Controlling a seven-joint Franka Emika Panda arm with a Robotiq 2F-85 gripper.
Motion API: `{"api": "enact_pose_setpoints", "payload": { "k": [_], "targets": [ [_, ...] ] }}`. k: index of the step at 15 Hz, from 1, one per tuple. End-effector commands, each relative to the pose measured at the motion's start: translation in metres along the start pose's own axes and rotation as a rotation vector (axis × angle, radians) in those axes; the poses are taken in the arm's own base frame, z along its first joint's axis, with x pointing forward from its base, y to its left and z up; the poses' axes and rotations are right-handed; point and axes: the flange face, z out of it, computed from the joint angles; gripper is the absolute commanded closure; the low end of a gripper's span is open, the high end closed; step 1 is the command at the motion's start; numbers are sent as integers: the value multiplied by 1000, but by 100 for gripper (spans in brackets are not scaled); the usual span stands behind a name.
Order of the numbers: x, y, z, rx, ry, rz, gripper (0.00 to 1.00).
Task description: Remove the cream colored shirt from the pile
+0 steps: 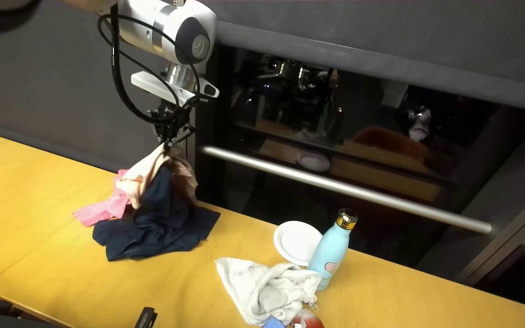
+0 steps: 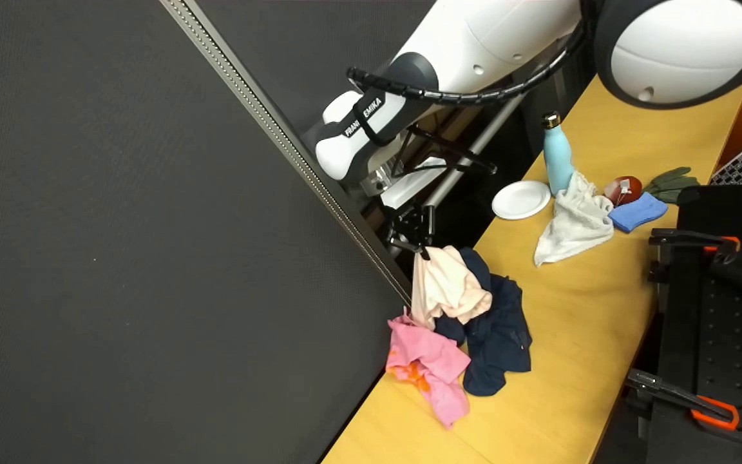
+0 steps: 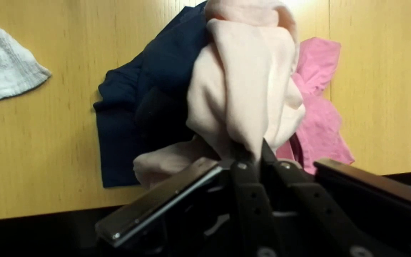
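Our tool (image 3: 255, 152) pinches the cream shirt (image 3: 244, 82), draped partly over the navy garment (image 3: 130, 107); we should lift slowly, letting that garment slide free.

White-and-grey arm (image 2: 458, 58), black cable (image 2: 461, 98)

Cream shirt (image 3: 246, 78), navy cloth (image 2: 503, 335), orange-patterned pink cloth (image 2: 432, 354), light-blue bottle (image 1: 329, 250), yellow table (image 1: 39, 191)

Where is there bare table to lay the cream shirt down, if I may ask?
Bare table shows between the navy garment and whitish towel, and more beyond the pink garment, away from the navy one. It's crowded under the cream shirt and where towel, blue bottle and white plate cluster.
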Motion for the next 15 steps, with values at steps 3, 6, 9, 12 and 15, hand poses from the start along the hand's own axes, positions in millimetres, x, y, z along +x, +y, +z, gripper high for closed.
{"api": "enact_pose_setpoints", "payload": {
  "k": [3,6,9,12,15],
  "targets": [
    [-40,-7,-42,-11,64,33,98],
    [-58,-27,-64,49,145,-85,98],
    [-86,-52,-87,100,226,-230,98],
    [-122,-76,-103,141,277,-368,98],
    [-158,-99,-107,175,307,-512,98]
  ]
}}
